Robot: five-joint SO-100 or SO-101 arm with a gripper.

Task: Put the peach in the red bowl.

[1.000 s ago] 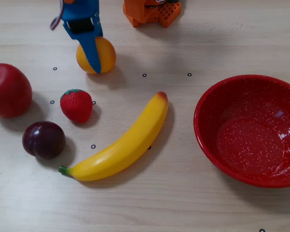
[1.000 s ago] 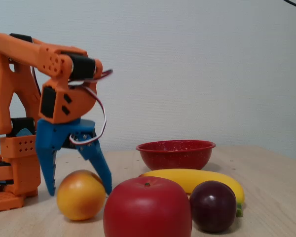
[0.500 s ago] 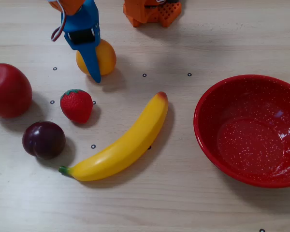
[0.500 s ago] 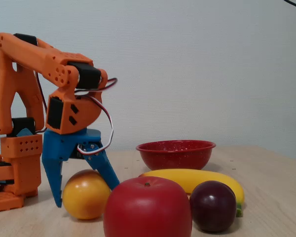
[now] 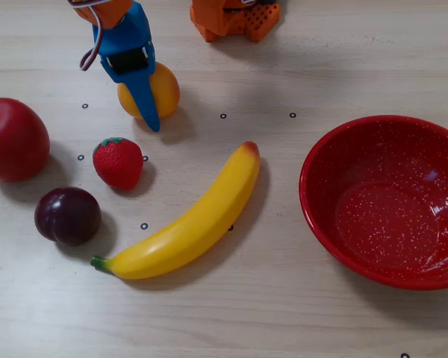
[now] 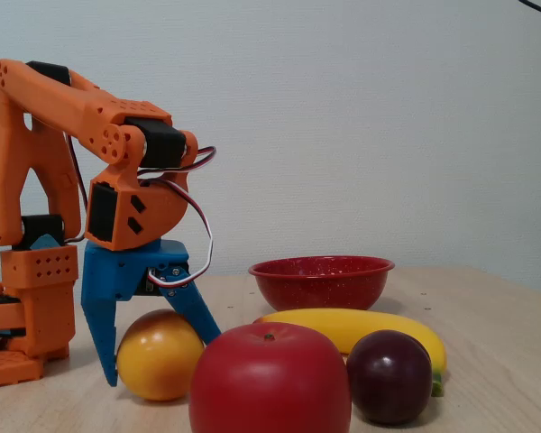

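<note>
The peach (image 5: 166,89) is a yellow-orange ball resting on the table at the back left of the overhead view. It also shows in the fixed view (image 6: 158,356). My gripper (image 5: 143,95) stands straight down over it. In the fixed view the gripper (image 6: 160,359) has one blue finger (image 6: 99,325) at the peach's left side and the other finger (image 6: 198,311) out past its right side, so it is not yet shut on the peach. The red bowl (image 5: 317,209) with white speckles stands empty at the right; in the fixed view the bowl (image 6: 320,281) is behind the fruit.
A banana (image 5: 190,220) lies diagonally between the peach and the bowl. A strawberry (image 5: 118,162), a dark plum (image 5: 67,215) and a big red apple (image 5: 13,139) sit left of it. The arm's orange base (image 5: 235,19) is at the back.
</note>
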